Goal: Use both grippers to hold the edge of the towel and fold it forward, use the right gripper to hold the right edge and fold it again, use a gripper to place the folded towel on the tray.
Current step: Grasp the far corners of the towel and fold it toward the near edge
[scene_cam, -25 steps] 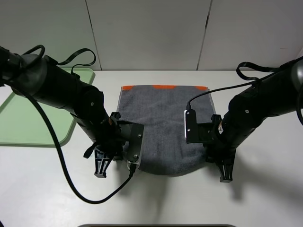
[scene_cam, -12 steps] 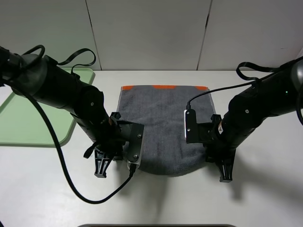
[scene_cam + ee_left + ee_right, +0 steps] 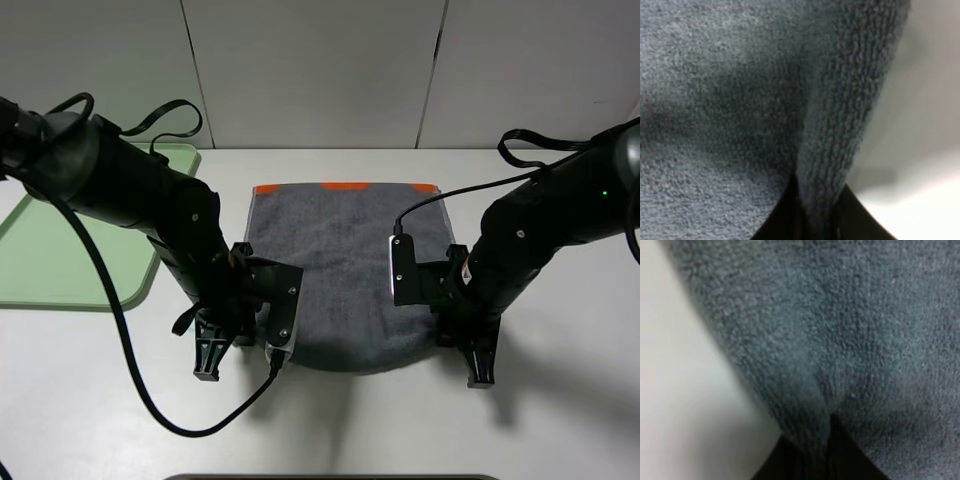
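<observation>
First fold in hand: my left tool (image 3: 815, 222) and right tool (image 3: 810, 455) each pinch the near edge of the towel (image 3: 340, 250), mid bench (image 3: 570, 410); next I'd carry both evenly toward its far edge

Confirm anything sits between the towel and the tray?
Nothing visible lies on the table between the towel and the tray; only the left arm crosses above that gap. The left end effector and right end effector grip the towel's near edge.
</observation>
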`<state>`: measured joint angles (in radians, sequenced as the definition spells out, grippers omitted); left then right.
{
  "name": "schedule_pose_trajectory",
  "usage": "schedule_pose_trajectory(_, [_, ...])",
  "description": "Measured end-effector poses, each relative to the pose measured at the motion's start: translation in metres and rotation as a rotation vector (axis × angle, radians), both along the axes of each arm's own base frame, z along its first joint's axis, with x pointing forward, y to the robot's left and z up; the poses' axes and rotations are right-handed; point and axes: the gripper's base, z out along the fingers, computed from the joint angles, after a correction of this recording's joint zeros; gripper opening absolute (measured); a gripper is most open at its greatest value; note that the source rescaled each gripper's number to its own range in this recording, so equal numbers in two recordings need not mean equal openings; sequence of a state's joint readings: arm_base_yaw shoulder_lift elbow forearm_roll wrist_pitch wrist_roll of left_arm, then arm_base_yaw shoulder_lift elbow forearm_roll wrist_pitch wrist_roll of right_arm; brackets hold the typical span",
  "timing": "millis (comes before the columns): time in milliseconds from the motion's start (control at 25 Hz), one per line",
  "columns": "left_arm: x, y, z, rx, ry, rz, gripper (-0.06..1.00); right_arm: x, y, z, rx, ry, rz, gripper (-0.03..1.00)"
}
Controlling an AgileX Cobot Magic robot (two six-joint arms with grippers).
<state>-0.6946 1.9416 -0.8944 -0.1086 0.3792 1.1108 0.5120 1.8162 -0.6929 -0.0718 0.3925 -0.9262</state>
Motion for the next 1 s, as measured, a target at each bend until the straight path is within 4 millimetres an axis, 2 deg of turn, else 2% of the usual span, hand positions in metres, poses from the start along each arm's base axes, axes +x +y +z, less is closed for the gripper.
schedule_pose_trajectory(200, [-0.006,0.003,0.01,0.018,0.041,-0.003,0.0,-0.005,-0.001,0.011,0.019,0.011,-0.066,0.0])
schedule_pose_trajectory(600, [-0.011,0.006,0.041,-0.015,0.013,-0.01,0.0,-0.015,-0.004,0.03,0.035,0.057,-0.138,0.0])
schedule_pose_trajectory(1000, [-0.019,0.012,0.053,0.012,0.068,-0.017,0.0,-0.023,-0.006,0.065,0.103,0.01,-0.164,0.0])
